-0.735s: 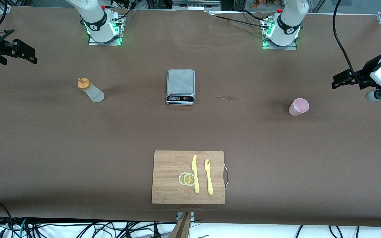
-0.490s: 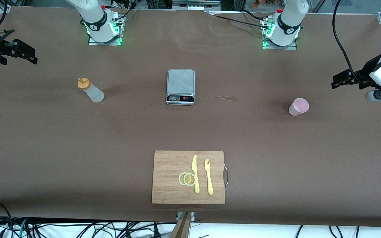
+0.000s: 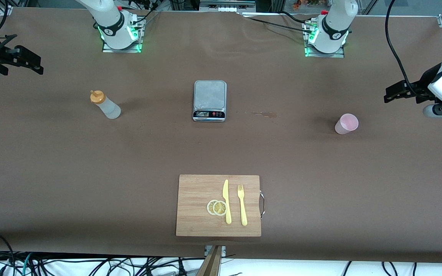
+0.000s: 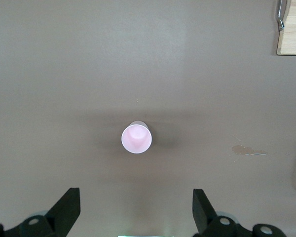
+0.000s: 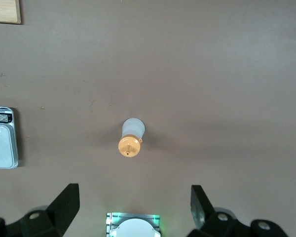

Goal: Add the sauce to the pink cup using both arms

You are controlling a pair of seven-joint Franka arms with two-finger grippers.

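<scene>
The sauce (image 3: 105, 104), a whitish squeeze bottle with an orange cap, stands upright toward the right arm's end of the table. My right wrist view looks straight down on the sauce (image 5: 130, 138). The right gripper (image 3: 27, 61) hangs high over that end, open (image 5: 134, 193) and holding nothing. The pink cup (image 3: 346, 124) stands upright toward the left arm's end. It shows from above in the left wrist view (image 4: 136, 138), and its inside looks plain pink. High over that end hangs the left gripper (image 3: 397, 92), also open (image 4: 136, 197) and holding nothing.
A kitchen scale (image 3: 210, 100) sits mid-table between bottle and cup, with a small stain (image 3: 261, 113) beside it. Nearer the front camera lies a wooden cutting board (image 3: 196, 191) carrying a yellow knife (image 3: 226, 201), a fork (image 3: 242, 205) and lemon slices (image 3: 216, 207).
The left arm's hand has not moved. The bottle, the cup and the right arm stay where they were.
</scene>
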